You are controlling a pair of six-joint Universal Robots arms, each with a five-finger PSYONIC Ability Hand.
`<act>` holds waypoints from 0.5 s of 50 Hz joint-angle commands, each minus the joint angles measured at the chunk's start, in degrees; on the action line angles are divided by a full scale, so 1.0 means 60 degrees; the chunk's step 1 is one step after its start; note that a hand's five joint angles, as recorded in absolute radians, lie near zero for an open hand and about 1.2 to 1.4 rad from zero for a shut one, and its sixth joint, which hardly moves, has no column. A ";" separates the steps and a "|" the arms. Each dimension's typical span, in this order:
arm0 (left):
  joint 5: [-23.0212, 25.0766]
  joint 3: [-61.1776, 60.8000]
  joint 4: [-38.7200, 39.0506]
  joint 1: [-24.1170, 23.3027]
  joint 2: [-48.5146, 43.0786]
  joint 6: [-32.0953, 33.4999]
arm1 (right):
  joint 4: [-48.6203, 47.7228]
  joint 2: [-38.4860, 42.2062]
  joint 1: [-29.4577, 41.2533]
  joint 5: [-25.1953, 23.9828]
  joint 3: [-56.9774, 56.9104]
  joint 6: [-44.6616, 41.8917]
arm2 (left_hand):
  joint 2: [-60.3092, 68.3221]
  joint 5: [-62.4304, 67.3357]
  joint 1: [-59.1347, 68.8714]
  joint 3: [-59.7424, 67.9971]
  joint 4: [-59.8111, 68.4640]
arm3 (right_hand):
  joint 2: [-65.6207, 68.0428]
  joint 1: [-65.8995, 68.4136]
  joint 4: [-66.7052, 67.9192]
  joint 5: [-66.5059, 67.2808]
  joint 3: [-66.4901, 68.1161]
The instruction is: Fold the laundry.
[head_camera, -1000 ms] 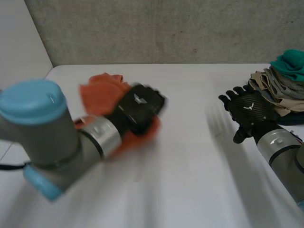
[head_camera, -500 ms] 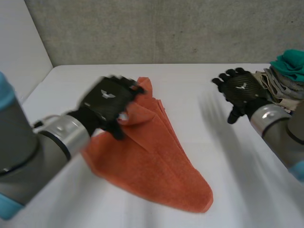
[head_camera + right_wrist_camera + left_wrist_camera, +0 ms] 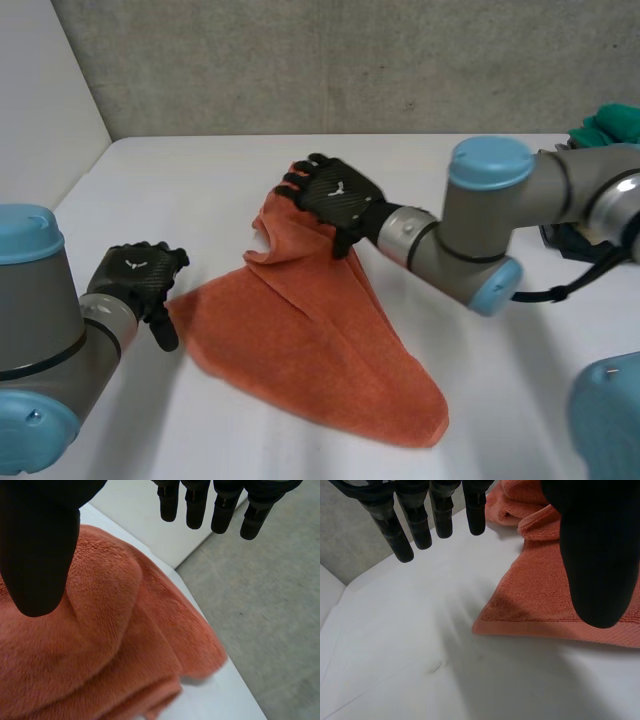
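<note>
An orange towel [image 3: 310, 340] lies loosely spread on the white table [image 3: 520, 370], bunched into folds at its far end. My left hand [image 3: 135, 278] hovers open beside the towel's near-left corner. In the left wrist view its fingers [image 3: 420, 520] hang straight above bare table, and its thumb hangs above the towel's edge [image 3: 530, 625], holding nothing. My right hand [image 3: 335, 195] reaches across from the right and hovers over the towel's bunched far end. Its fingers [image 3: 200, 505] are straight, and the towel [image 3: 100, 645] lies under its palm, ungripped.
A pile of folded laundry with a teal cloth [image 3: 608, 125] on top sits at the table's far right, behind my right arm [image 3: 490, 230]. A grey wall [image 3: 350, 60] backs the table, and the table's left edge runs near my left arm.
The left hand let go of the towel, which dropped spread on the table, and drew back to the left. The right arm swung left across the table to the towel's far end.
</note>
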 commanded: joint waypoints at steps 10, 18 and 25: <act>0.0041 -0.0384 0.0350 -0.0003 0.0575 -0.0145 | 0.0015 0.2256 0.0523 -0.0038 -0.2447 0.0020 | 0.0145 0.0217 0.0017 0.0116 0.0161 | 0.7098 0.6884 0.7059 0.7033 0.7098; 0.0099 -0.0048 0.1094 -0.0091 0.0561 -0.0101 | -0.0072 0.0267 0.0508 0.0430 -0.0663 0.0064 | -0.0218 -0.0146 -0.0346 -0.0246 -0.0202 | 1.1234 1.1021 1.1196 1.1169 1.1234; 0.0830 0.0567 0.2034 -0.0135 -0.0024 -0.0072 | -0.0468 -0.2839 0.0450 0.1017 0.2297 0.0210 | -0.0556 -0.0484 -0.0684 -0.0585 -0.0540 | 1.1234 1.1021 1.1196 1.1169 1.1234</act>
